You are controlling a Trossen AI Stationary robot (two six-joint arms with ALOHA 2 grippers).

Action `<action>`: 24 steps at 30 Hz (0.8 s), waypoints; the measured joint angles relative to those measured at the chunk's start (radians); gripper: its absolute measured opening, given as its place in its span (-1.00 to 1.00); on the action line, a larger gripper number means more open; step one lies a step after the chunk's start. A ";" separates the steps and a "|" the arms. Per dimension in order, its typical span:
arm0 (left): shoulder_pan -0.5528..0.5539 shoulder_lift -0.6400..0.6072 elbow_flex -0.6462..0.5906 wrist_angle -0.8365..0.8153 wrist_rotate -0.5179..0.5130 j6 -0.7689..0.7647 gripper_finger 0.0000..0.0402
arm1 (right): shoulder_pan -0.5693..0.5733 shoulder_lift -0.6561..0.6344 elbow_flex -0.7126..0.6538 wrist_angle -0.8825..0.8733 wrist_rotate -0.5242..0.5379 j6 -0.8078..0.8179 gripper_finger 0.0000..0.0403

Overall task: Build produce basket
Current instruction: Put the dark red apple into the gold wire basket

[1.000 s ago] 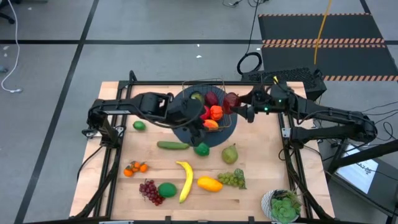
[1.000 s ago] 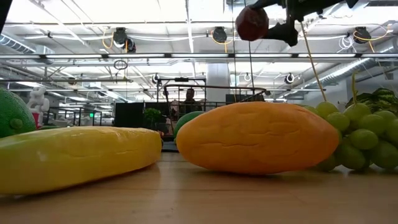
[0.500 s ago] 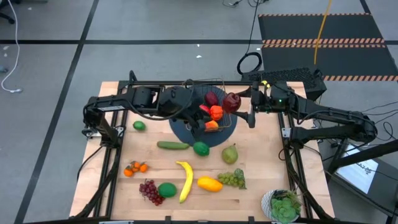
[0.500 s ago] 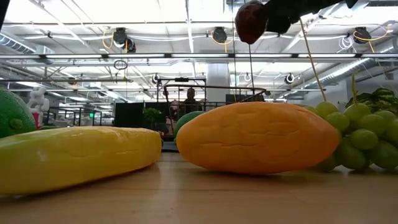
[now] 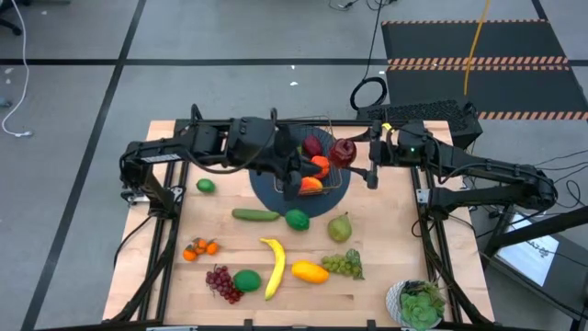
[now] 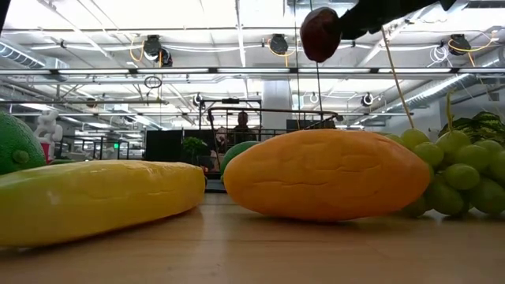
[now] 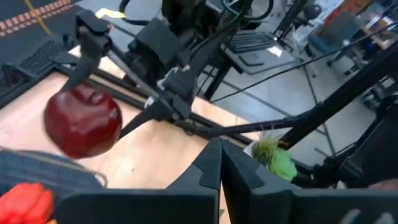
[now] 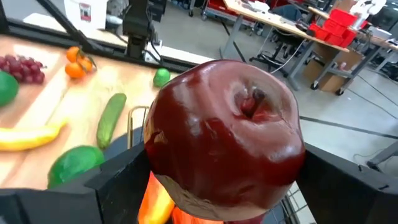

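Seen from above, a wooden table (image 5: 386, 230) carries a small wire basket (image 5: 317, 165), taken here as the landmark; it sits on a round dark-blue mat (image 5: 276, 198) toward the far edge and already holds several red and orange pieces.

Just left of the basket, the left gripper (image 5: 292, 165) is seen at the basket's near-left rim. Its fingers, spread a second ago, have now been pressed together on nothing, as its wrist view confirms, and the arm has been raised. This is judged to mean that its last piece has been delivered.

At the right rim of the basket, a dark red apple (image 5: 343, 150) is pinched between the widely spread fingers of the right gripper (image 5: 354, 156) and held above the basket edge. Since a second ago it has stayed in about the same place. Release is judged to be next.

Nearer than the basket, unpacked produce is left: cucumber (image 5: 255, 215), pear (image 5: 340, 226), banana (image 5: 273, 267), mango (image 5: 310, 272), green grapes (image 5: 343, 265).
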 joint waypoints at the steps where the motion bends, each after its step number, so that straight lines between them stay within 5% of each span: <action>1: 0.002 0.001 -0.015 0.027 0.013 0.000 -0.98 | 0.000 0.000 0.000 -0.001 0.001 -0.004 0.74; 11: 0.002 -0.010 -0.185 0.217 0.013 -0.028 -0.92 | 0.001 0.000 0.000 -0.011 -0.003 0.126 0.74; 24: 0.038 -0.119 -0.241 0.097 -0.127 0.053 -0.89 | 0.000 -0.003 0.000 -0.013 -0.007 0.611 0.74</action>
